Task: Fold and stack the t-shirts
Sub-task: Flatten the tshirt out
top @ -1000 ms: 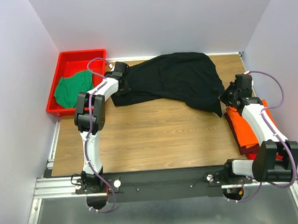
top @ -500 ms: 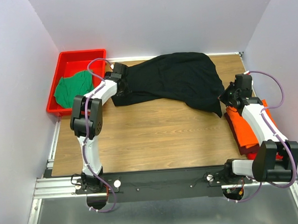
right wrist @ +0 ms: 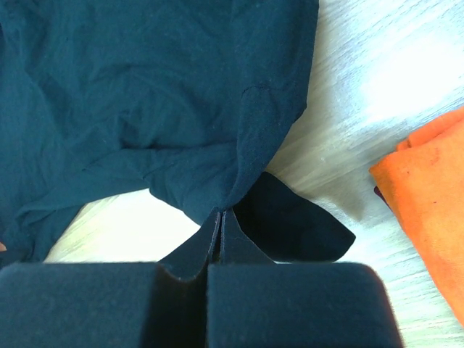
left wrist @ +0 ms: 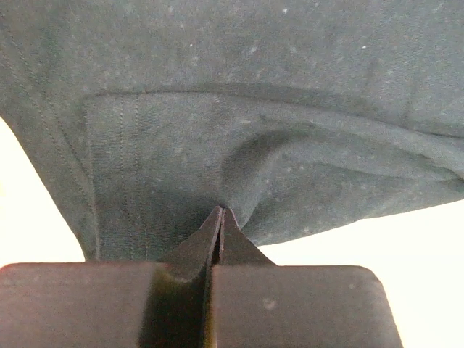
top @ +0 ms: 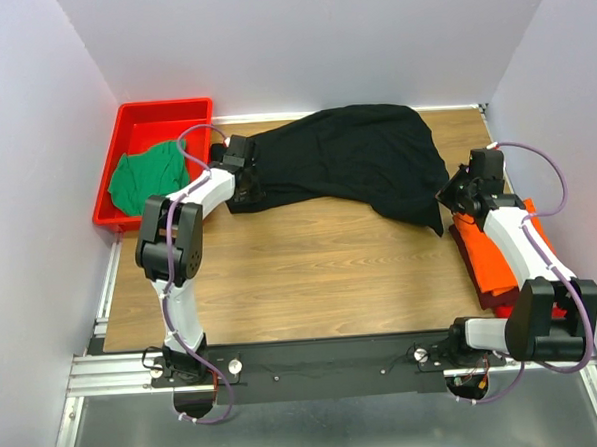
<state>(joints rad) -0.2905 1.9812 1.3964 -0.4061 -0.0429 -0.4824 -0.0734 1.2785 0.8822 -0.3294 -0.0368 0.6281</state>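
Presently we find the black t-shirt (top: 355, 155) lying at the far side of the table (top: 311, 273), left gripper (left wrist: 220, 217) and right gripper (right wrist: 220, 216) each pinched closed on opposite edges, evidently to stretch it flat for folding.

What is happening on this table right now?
Two robot arms are working on the black t-shirt, which lies spread and wrinkled across the far part of the table. The left gripper is shut on the shirt's left end, near the red tray. The right gripper is shut on its right corner. The green t-shirt sits crumpled in the tray, and the orange t-shirt lies folded at the right edge. The black one is not yet folded.
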